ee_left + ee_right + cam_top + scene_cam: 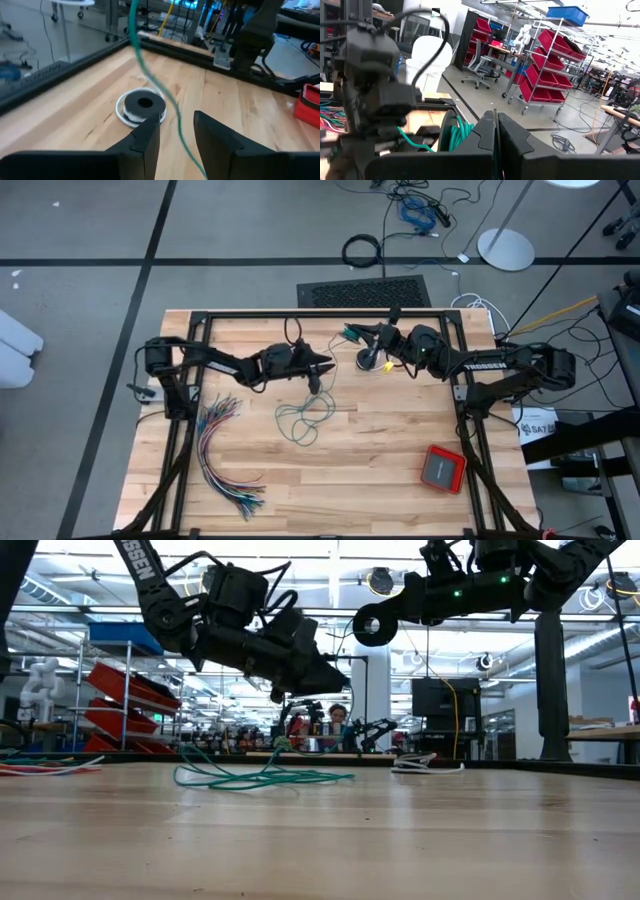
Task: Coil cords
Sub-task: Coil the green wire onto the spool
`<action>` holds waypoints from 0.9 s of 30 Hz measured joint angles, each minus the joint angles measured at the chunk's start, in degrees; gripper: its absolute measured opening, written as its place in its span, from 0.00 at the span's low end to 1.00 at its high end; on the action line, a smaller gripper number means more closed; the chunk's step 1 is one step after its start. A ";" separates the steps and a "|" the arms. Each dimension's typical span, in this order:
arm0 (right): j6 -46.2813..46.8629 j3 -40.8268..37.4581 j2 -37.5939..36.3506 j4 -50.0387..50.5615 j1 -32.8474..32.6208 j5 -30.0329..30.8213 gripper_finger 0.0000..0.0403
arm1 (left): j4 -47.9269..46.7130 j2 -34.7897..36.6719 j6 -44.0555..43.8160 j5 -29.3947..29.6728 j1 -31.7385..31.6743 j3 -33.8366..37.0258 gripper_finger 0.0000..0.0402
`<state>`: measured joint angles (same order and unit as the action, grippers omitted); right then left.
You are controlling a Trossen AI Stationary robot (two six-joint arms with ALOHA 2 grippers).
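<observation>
The left claw [174, 140] hangs above the middle of the wooden surface [380, 470], its fingers partly apart with the teal-green cord [150, 80] running loosely between them, not pinched. From there the cord drops to a loose tangle [305, 418] on the surface just below. The right claw [496, 137] is held high with its fingers pressed together, a teal bundle [457, 132] just beside it. A black spool [142, 106] lies with white cord around it, near the far rail

The table [330, 470] was viewed from overhead and level from its edge; the teal cord [305, 418] was shared by both.
</observation>
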<state>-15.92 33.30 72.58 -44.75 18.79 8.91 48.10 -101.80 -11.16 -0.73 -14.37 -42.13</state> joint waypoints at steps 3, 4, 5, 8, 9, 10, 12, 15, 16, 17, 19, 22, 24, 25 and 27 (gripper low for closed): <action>0.00 0.00 0.00 -0.07 0.00 0.00 0.00 | 1.61 -2.44 -1.90 0.34 0.16 -0.04 0.31; 0.00 0.00 0.00 -0.09 0.00 0.00 0.00 | 2.45 -3.27 -2.09 0.39 0.25 -0.04 0.31; 0.00 0.00 0.00 -0.09 0.00 0.02 0.00 | 3.40 -4.00 -2.20 0.44 0.41 -0.04 0.31; 0.21 0.00 0.00 -0.05 0.00 0.01 0.00 | 6.10 -5.34 -2.58 0.80 0.67 -0.37 0.31; 0.22 0.00 0.00 0.05 0.00 0.02 0.00 | 6.60 -5.46 -2.62 0.81 0.68 -0.58 0.31; 0.22 0.00 0.00 0.13 0.00 0.02 0.00 | 6.85 -5.61 -2.60 0.82 0.67 -1.09 0.31; 0.22 0.00 0.00 0.17 0.00 0.02 0.00 | 6.84 -5.66 -2.60 0.85 0.63 -1.83 0.31; 0.18 0.00 0.00 0.10 0.00 0.02 0.00 | 5.02 -5.68 -2.03 0.98 0.63 -3.06 0.31; 0.19 0.00 0.00 0.00 0.00 0.02 0.00 | 4.56 -5.68 -2.01 1.05 0.63 -3.32 0.31; 0.17 0.00 0.00 0.01 0.00 0.02 0.00 | 4.15 -5.68 -1.98 1.07 0.66 -3.50 0.31; 0.17 0.00 0.00 0.03 0.00 0.02 0.00 | 3.20 -5.68 -1.67 1.28 0.63 -3.83 0.31; 0.17 0.00 0.00 0.04 0.00 0.02 0.00 | 2.37 -5.68 -1.55 2.49 0.63 -3.85 0.31; 0.13 0.00 0.00 0.13 0.00 0.02 0.00 | 1.66 -5.70 -1.49 2.87 0.63 -3.82 0.31; 0.13 0.00 0.00 0.26 0.00 0.02 0.00 | 1.67 -5.70 -1.51 2.94 0.63 -3.79 0.31; 0.08 0.00 0.00 0.40 0.00 0.03 0.00 | 1.70 -5.70 -1.51 3.03 0.63 -3.76 0.31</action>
<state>-15.84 33.30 72.58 -44.35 18.79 8.94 49.80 -107.50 -12.67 2.30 -13.74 -45.89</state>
